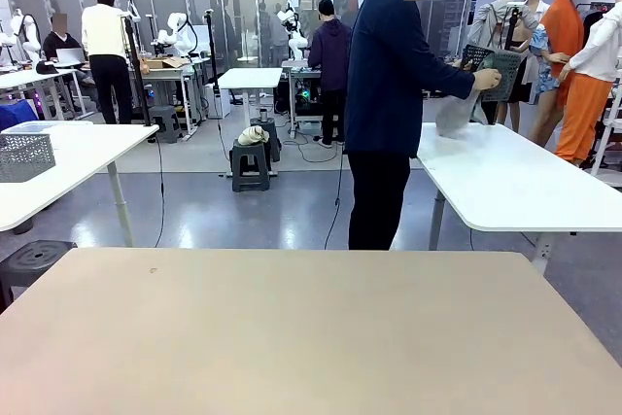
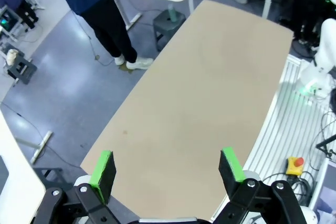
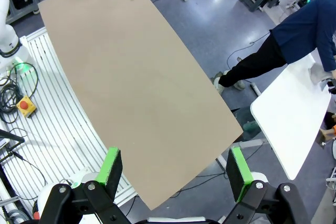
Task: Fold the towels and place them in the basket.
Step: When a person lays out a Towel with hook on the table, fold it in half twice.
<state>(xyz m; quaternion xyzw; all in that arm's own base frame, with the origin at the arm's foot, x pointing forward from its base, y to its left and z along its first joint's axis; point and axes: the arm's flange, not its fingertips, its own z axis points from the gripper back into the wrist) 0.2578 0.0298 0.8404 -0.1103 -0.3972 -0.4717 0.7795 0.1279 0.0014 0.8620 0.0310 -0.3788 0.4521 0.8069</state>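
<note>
We are hovering the left gripper (image 2: 167, 166) and right gripper (image 3: 175, 165) released and empty, best waiting until the person (image 1: 384, 94) at one o'clock is bringing the basket (image 1: 496, 70).

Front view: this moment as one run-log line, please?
left gripper open, above tan table | right gripper open, above tan table | person holds dark basket at white table
</note>
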